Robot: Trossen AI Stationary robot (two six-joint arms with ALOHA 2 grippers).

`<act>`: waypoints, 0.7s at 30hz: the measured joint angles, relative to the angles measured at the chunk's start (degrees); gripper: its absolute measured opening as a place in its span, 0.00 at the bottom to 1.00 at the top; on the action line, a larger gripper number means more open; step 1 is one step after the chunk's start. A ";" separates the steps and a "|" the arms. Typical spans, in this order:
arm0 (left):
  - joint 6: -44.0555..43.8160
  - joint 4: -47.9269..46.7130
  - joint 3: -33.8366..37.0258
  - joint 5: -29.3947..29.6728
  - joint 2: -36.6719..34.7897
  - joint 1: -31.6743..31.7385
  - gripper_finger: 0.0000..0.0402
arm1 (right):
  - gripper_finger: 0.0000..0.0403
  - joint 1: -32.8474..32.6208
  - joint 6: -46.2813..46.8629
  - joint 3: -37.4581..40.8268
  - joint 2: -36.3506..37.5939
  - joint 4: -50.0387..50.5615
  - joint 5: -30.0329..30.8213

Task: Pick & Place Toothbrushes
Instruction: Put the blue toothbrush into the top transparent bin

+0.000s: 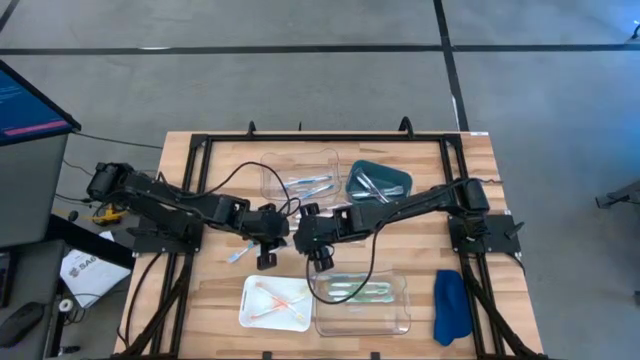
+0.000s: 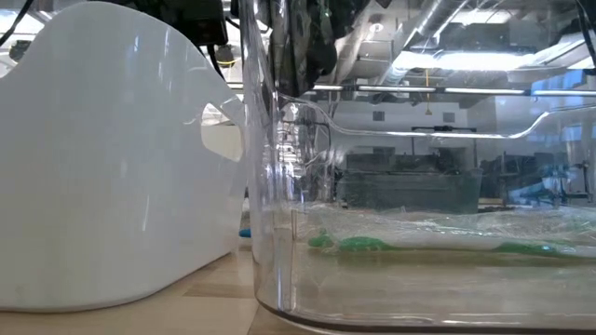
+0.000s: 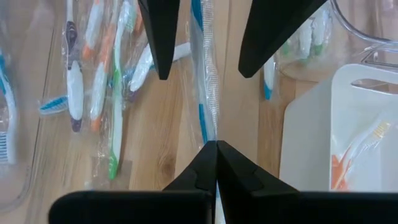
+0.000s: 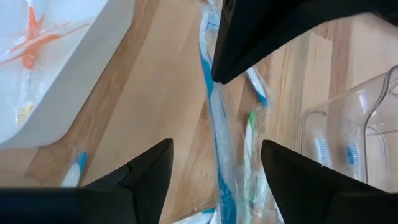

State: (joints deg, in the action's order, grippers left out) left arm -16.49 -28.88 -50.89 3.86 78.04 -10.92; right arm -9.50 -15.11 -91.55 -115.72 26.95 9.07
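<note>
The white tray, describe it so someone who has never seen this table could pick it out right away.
Start at the wooden table and go to its near edge, where two trays sit side by side. The white tray is the one nearer the left arm and holds orange toothbrushes. Its neighbour, the clear tray, is see-through and holds green ones; the white tray is opaque.
</note>
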 joint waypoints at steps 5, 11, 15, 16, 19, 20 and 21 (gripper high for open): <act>-0.02 0.20 0.00 -0.05 0.00 0.00 0.00 | 0.54 0.00 0.12 0.00 0.00 0.68 -0.01; -0.02 0.27 0.00 -0.22 0.00 0.00 0.00 | 0.36 -0.02 0.10 0.00 0.00 1.21 -0.01; -0.02 0.26 0.00 -0.21 0.00 0.00 0.00 | 0.22 0.02 -0.31 0.00 0.02 1.34 -0.01; -0.02 0.26 0.00 -0.20 0.00 0.00 0.00 | 0.19 0.02 -0.30 0.00 0.02 1.34 -0.01; -0.02 0.37 0.00 -0.19 0.00 0.00 0.00 | 0.08 0.20 -0.31 0.00 0.02 1.81 -0.01; -0.02 0.47 0.00 -0.17 0.00 0.00 0.00 | 0.05 0.20 -0.34 0.00 0.02 2.23 -0.01; -0.02 0.59 0.00 -0.14 0.00 0.00 0.00 | 0.04 0.31 -0.36 0.00 0.02 2.76 -0.01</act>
State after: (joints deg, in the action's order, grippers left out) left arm -16.51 -28.30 -50.89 3.71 78.04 -10.92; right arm -9.19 -15.46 -91.55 -115.70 29.72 9.06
